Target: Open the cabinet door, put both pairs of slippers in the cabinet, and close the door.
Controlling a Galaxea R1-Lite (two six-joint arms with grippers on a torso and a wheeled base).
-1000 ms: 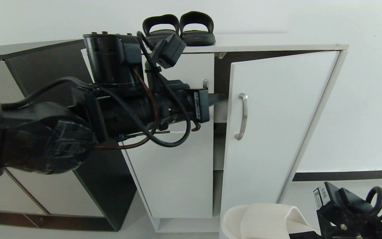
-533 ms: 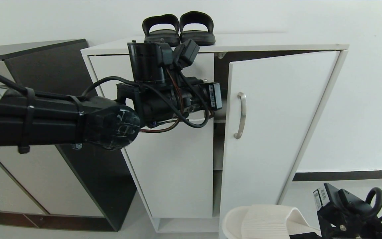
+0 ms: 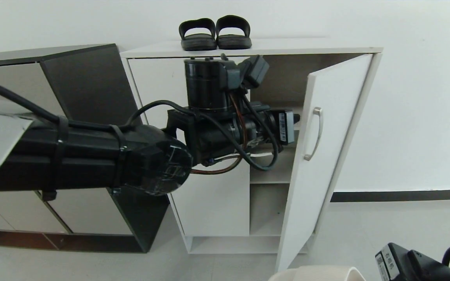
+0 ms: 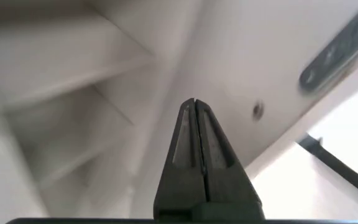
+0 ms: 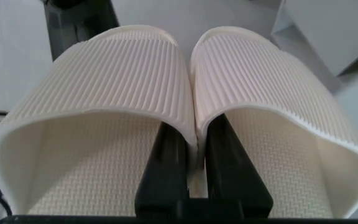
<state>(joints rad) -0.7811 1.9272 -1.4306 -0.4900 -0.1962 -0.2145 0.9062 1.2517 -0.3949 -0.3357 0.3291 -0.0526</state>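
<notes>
The white cabinet (image 3: pixel 209 203) stands ahead, its right door (image 3: pixel 338 117) swung partly open on two shelves (image 3: pixel 270 177). A pair of black slippers (image 3: pixel 215 33) sits on the cabinet top. My left gripper (image 3: pixel 296 117) is at the opening, just behind the door's inner face; its fingers (image 4: pixel 194 106) are shut with nothing between them. Low at the right, my right gripper (image 5: pixel 194 146) is shut on the pair of white slippers (image 5: pixel 135 93), pinching their two inner walls together. The edge of those white slippers (image 3: pixel 318 274) peeks in at the bottom of the head view.
A dark grey cabinet (image 3: pixel 88 82) adjoins the white one on the left. The door's metal handle (image 3: pixel 314 134) faces outward. A catch plate (image 4: pixel 334 53) sits on the door's inner side. Bare floor (image 3: pixel 397 222) lies to the right of the door.
The right door has swung wider open. My left gripper has moved right, to the door's inner side. The head view has shifted, and the white slippers now sit lower in it.
</notes>
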